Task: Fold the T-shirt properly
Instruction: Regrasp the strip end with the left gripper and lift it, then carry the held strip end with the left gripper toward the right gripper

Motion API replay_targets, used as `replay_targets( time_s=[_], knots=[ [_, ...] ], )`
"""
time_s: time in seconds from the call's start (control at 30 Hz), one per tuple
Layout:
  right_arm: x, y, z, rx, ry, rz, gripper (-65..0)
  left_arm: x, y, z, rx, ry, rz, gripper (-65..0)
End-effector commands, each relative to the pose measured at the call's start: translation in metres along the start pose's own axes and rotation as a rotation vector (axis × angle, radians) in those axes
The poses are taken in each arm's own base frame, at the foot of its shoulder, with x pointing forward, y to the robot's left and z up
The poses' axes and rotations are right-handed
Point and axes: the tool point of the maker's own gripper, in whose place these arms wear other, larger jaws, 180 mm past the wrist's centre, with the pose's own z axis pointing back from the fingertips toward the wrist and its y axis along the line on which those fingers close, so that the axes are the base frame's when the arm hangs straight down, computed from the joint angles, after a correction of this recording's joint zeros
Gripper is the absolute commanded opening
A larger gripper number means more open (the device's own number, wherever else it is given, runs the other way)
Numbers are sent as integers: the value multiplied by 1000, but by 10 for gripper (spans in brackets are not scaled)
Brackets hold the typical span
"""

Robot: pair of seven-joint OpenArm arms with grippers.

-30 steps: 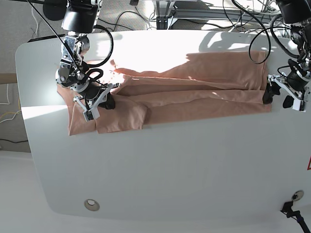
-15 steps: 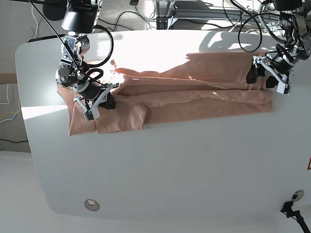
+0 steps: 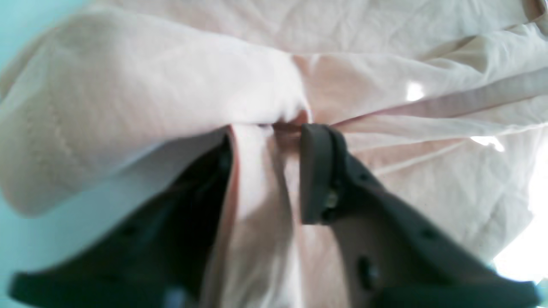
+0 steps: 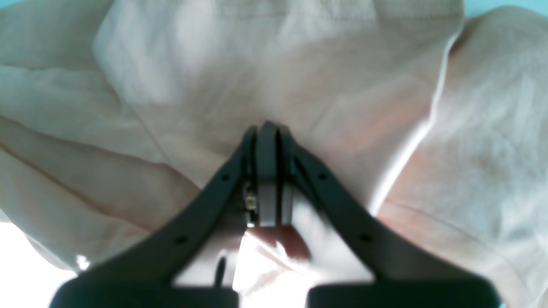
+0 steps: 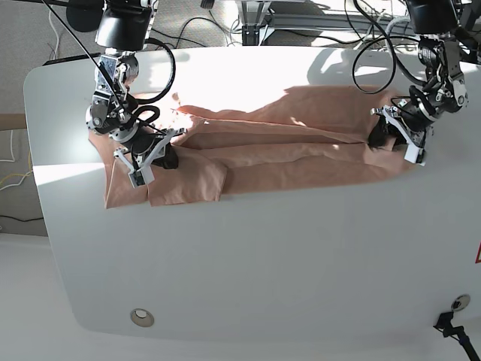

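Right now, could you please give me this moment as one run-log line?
stage: folding | T-shirt: bunched lengthwise on table | left gripper: jaws pinching hem-end fold | right gripper: jaws shut, on sleeve-end cloth

You see the salmon-pink T-shirt stretched as a long, creased band across the upper half of the frame on the white surface, one end bunched at far right, a squarish flap lying flat at lower left.
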Motion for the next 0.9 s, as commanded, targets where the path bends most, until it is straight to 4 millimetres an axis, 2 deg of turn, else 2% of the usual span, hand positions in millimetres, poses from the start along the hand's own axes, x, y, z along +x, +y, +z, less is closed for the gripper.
replay_targets(
  time_s=[0.0,0.03,0.13,0.27,0.47,0.77,0.87],
  knots=[
    [-8,-6,2,-25,49,22,-650,19,2,6,-2,-45,-29,-616],
    [-8,-6,2,-25,49,22,-650,24,0,7,-4,-58,-44,-647],
    [-8,-6,2,-25,49,22,-650,49,-16,13,-19,-110,-118,-650],
    [-8,-6,2,-23,48,22,-650,82,-61,15,-79,-212,-204,-650],
    [-8,-6,2,-23,48,22,-650,86,-127,-5,-227,-192,-287,-650],
    [-8,-5,2,-22,49,20,-650,93,-203,-30,-400,-241,-250,-650],
    [-8,-5,2,-22,49,20,-650,93,-220,-36,-429,-242,-222,-650]
  ],
)
